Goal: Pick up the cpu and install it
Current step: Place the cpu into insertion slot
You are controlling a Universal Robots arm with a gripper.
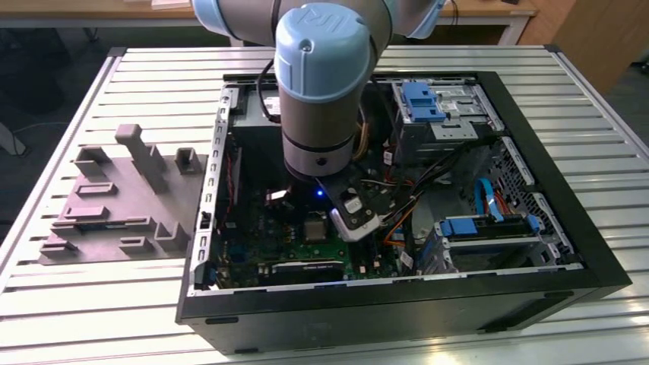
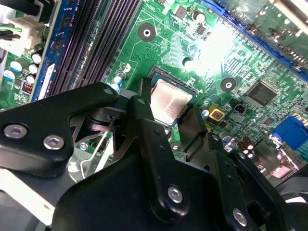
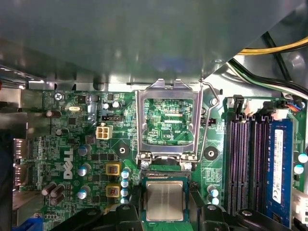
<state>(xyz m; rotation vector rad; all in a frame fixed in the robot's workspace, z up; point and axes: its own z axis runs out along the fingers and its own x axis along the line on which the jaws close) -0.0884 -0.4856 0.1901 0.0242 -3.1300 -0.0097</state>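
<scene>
The cpu [image 3: 164, 199] [image 2: 168, 98], a flat square chip with a pale metal top, lies level in the black socket on the green motherboard [image 3: 86, 144]. My gripper [image 3: 164, 204] [image 2: 166, 113] hangs low over it. One black finger [image 2: 144, 103] stands on each side of the chip, and a narrow gap shows at both edges in the first wrist view, so the jaws stand open around it. The socket's metal load plate [image 3: 168, 120] is flipped back open, with its lever [image 3: 207, 120] raised beside it. In the exterior view the arm [image 1: 319, 91] reaches down into the open computer case [image 1: 406, 296].
Memory slots [image 3: 245, 163] and a blue module [image 3: 279, 168] run beside the socket. Capacitors [image 3: 125, 183] and yellow-black cables [image 3: 269, 48] lie close by. Drive cages with blue clips [image 1: 426, 103] fill the case at the exterior view's right. A grey fixture block [image 1: 112, 198] sits on the slatted table.
</scene>
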